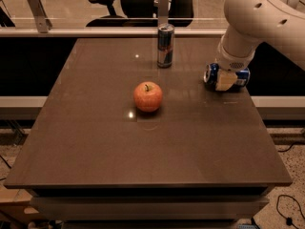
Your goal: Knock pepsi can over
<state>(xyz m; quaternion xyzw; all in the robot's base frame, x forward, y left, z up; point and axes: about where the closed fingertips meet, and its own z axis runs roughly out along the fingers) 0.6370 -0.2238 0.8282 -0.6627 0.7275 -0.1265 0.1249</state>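
Observation:
The pepsi can [211,75], dark blue with a silver end, lies on its side near the right edge of the dark table [143,142]. Its silver end faces left. My gripper [226,78] hangs from the white arm [257,18] and is down at the can, covering its middle. Blue parts of the can show on both sides of the gripper.
A tall slim silver-blue-red can [165,46] stands upright at the back middle of the table. A red apple [147,96] sits near the table's centre. A rail and office chairs stand behind the table. The table's right edge is close to the pepsi can.

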